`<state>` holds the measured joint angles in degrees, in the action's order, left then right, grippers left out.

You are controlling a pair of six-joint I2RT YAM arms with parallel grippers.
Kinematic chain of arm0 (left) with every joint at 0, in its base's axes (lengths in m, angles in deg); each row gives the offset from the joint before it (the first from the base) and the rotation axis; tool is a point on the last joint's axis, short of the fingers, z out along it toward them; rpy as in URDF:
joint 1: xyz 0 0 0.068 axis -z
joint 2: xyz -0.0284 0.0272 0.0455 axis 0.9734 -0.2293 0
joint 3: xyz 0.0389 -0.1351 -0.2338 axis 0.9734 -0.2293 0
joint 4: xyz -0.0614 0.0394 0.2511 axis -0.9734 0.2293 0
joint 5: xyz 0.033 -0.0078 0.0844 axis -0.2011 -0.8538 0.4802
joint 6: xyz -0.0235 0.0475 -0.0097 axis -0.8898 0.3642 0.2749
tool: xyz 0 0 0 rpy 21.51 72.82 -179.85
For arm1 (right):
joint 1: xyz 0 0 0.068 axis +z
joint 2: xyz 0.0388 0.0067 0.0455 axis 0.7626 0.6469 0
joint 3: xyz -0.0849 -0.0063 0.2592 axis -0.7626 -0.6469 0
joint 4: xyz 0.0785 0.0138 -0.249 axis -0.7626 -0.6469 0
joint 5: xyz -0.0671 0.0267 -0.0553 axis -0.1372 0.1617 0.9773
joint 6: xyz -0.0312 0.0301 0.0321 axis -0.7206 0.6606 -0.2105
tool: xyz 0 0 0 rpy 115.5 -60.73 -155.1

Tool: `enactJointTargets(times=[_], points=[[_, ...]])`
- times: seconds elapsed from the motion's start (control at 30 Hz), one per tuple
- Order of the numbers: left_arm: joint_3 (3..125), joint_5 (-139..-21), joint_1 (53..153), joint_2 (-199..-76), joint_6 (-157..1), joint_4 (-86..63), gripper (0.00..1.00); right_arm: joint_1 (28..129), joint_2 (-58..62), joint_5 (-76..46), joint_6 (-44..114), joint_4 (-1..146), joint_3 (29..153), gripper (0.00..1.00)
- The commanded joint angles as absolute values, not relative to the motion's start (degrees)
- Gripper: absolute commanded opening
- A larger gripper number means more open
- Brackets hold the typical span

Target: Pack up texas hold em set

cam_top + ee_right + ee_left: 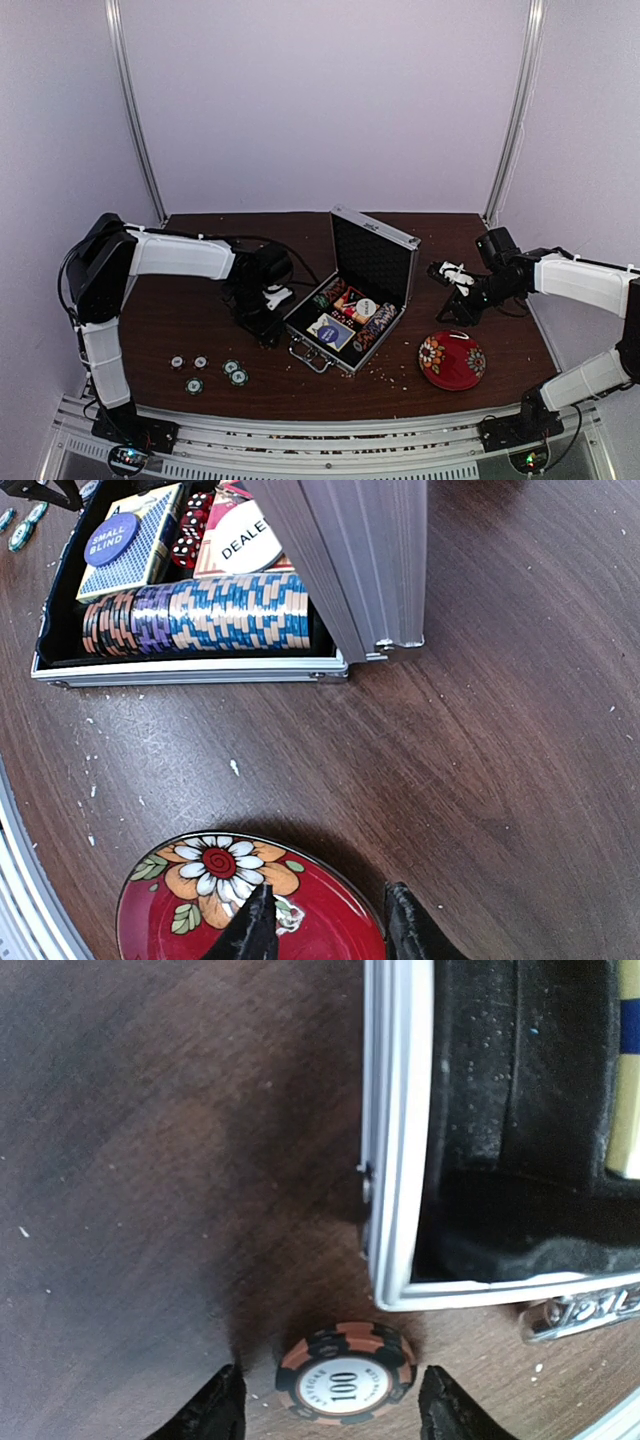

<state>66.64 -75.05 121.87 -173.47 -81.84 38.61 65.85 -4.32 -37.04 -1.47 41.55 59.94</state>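
Observation:
The silver briefcase (352, 322) lies open mid-table with its lid (376, 255) upright. In the right wrist view it holds a row of striped chips (200, 615), a blue card deck box (125, 542) and a dealer button (245, 538). My left gripper (268, 318) is open at the case's left front corner (398, 1210). An orange-and-black "100" chip (346, 1373) lies flat on the table between its fingers, touching neither. Several loose chips (200, 362) lie front left. My right gripper (450, 272) is open and empty, right of the case.
A red floral bowl (452, 360) sits front right; in the right wrist view its rim (330, 865) lies under my right fingertips (255, 930). The case's chrome handle (580, 1312) sticks out at its front. White crumbs dot the table.

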Motion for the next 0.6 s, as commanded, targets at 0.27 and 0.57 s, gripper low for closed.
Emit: enactJointTargets(times=[0.27,0.57], points=[[66.42,-72.58,124.76,-175.91,-82.35,38.58,0.59,66.13,-3.74,-37.43,-1.79,41.15,61.19,0.37],[65.94,-71.07,124.77,-176.01,-82.28,40.16,0.41,66.13,-4.3,-37.38,-1.8,41.19,61.19,0.37]])
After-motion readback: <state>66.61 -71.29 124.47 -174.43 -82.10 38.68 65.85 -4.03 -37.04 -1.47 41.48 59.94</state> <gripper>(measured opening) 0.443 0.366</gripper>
